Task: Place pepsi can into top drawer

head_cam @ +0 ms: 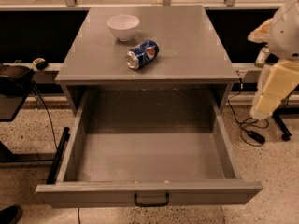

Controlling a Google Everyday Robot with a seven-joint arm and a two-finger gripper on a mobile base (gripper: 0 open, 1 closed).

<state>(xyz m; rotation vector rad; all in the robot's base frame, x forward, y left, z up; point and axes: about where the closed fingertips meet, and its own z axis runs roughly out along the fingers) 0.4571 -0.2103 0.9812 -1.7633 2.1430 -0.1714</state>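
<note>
The top drawer (93, 192) stood open without the 1 pepsi can (142, 54), which lay ungrasped on the cabinet top (191, 41); the gripper (264, 101) hung far right, open and empty.

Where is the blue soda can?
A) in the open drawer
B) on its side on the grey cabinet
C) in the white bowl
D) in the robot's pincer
B: the small blue aluminium pepsi can lies on its side on the grey cabinet top near the round white bowl; the wide grey metal top drawer is open without it, and the pincer is off to the right.
</note>
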